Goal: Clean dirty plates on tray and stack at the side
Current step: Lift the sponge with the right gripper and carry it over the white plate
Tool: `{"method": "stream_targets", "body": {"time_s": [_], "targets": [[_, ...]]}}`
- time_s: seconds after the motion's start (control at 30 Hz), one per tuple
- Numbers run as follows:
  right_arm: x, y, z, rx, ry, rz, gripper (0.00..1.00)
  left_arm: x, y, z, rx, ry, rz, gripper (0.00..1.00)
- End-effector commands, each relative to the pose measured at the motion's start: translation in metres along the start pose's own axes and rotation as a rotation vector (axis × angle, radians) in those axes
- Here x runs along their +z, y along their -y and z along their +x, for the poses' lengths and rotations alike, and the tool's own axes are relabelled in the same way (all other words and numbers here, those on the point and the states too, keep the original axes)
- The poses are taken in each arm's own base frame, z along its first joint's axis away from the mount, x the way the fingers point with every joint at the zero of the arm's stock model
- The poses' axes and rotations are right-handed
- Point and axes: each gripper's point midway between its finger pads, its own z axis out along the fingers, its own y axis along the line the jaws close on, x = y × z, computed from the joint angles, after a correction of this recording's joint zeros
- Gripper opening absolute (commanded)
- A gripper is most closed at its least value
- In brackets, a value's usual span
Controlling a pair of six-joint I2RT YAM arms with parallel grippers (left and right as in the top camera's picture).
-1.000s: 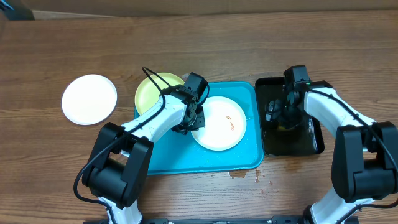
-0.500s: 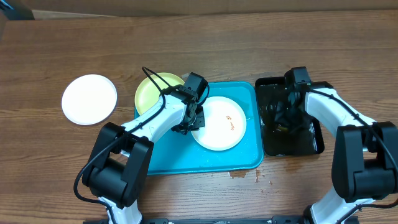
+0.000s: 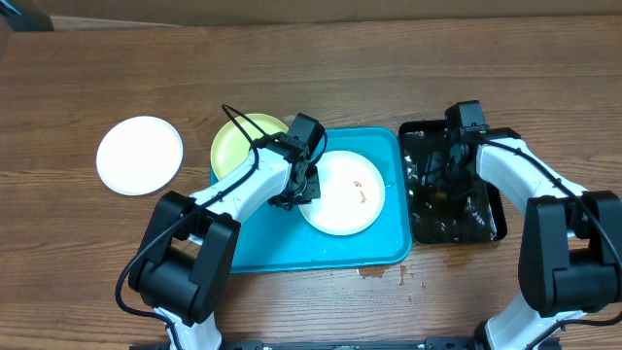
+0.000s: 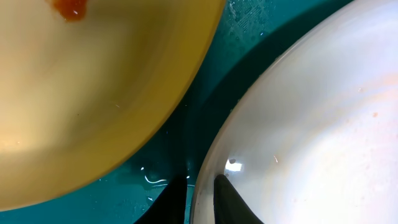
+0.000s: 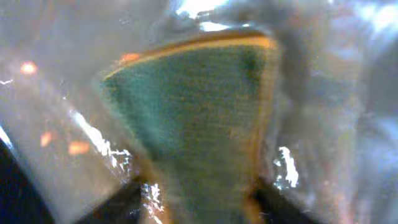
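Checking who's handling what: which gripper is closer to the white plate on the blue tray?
Left. The left gripper straddles the left rim of the white plate; the right gripper is over the black tray, past the right edge of the blue tray.

turquoise tray (image 3: 292, 248), orange-smeared white plate (image 3: 340, 209), green sponge (image 5: 199, 124)

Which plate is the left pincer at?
The smeared white plate on the turquoise tray: the left pincer straddles its rim. The yellow-green plate and far white plate lie free.
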Motion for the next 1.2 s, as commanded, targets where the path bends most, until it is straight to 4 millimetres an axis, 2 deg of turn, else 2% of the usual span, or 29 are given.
{"method": "stream_targets", "body": {"time_s": [0.0, 0.03, 0.07, 0.1, 0.13, 0.17, 0.2, 0.37, 0.5, 0.63, 0.83, 1.17], "targets": [[0.015, 0.003, 0.011, 0.006, -0.045, 0.000, 0.08, 0.008, -0.006, 0.005, 0.008, -0.014, -0.038, 0.18], [0.015, 0.003, 0.011, 0.006, -0.045, 0.000, 0.04, 0.008, -0.006, 0.005, 0.008, -0.014, -0.038, 0.18], [0.015, 0.003, 0.011, 0.006, -0.045, 0.000, 0.05, 0.008, -0.006, 0.005, 0.008, -0.014, -0.038, 0.18], [0.015, 0.003, 0.011, 0.006, -0.045, 0.001, 0.27, 0.008, -0.006, 0.005, 0.008, -0.014, -0.038, 0.18], [0.015, 0.003, 0.011, 0.006, -0.045, 0.001, 0.57, 0.008, -0.006, 0.005, 0.008, -0.014, -0.038, 0.17], [0.015, 0.003, 0.011, 0.006, -0.045, 0.000, 0.66, 0.008, -0.006, 0.005, 0.008, -0.014, -0.038, 0.18], [0.015, 0.003, 0.011, 0.006, -0.045, 0.000, 0.69, 0.008, -0.006, 0.005, 0.008, -0.014, -0.038, 0.18], [0.009, 0.001, 0.003, 0.003, -0.031, -0.003, 0.73, 0.008, -0.006, 0.005, 0.008, -0.014, -0.038, 0.18], [-0.009, -0.005, -0.015, 0.003, -0.012, -0.011, 0.76, 0.008, -0.006, 0.006, 0.008, -0.015, -0.038, 0.18], [-0.020, -0.004, -0.020, 0.002, -0.015, 0.008, 0.82, 0.008, -0.006, 0.006, 0.008, -0.017, -0.039, 0.18], [-0.021, 0.006, -0.036, 0.004, 0.056, 0.073, 0.90, 0.008, -0.006, 0.006, 0.008, -0.016, -0.039, 0.19], [-0.012, 0.000, -0.052, 0.009, 0.149, 0.042, 0.89, 0.008, -0.006, 0.006, 0.008, -0.016, -0.039, 0.19]]}}
